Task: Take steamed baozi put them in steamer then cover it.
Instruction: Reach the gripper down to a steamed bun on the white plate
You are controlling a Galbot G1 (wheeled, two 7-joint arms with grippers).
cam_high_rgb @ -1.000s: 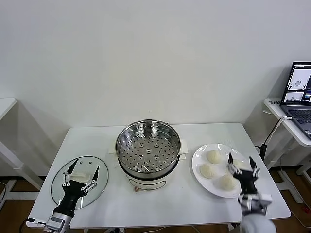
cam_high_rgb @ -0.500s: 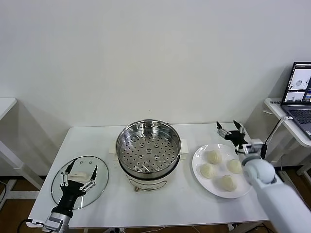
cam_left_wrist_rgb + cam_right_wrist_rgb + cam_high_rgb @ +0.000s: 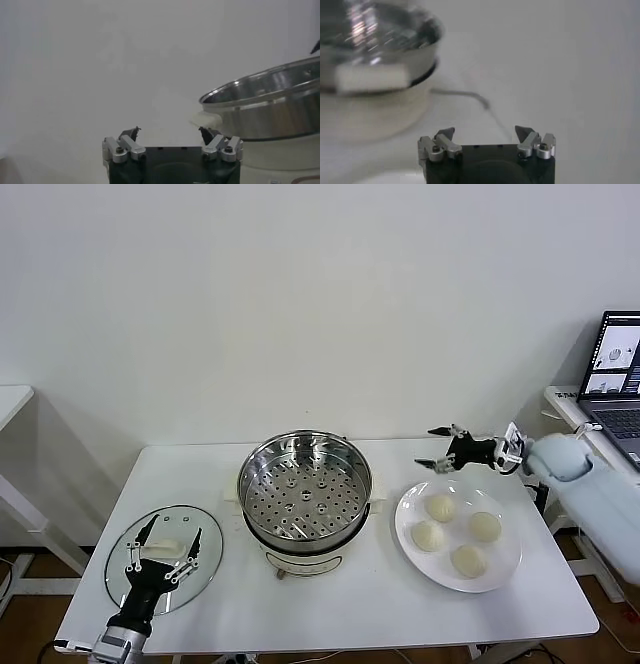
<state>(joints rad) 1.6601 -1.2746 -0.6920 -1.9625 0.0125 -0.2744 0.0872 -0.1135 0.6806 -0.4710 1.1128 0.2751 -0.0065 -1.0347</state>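
White desk [image 3: 330, 604], plain wall behind.
Steamed baozi [image 3: 440, 507]: four on plate [image 3: 505, 569], right of empty steamer [image 3: 305, 489]. Likely soft, light, easily dented; I would pinch low at the sides, gently.
Right gripper [image 3: 440, 449]: jaws open, above the plate's far edge.
Left gripper [image 3: 163, 546]: jaws open over cover [image 3: 120, 569].

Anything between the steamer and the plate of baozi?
No. In the head view, only bare table separates the steamer from the plate of baozi.
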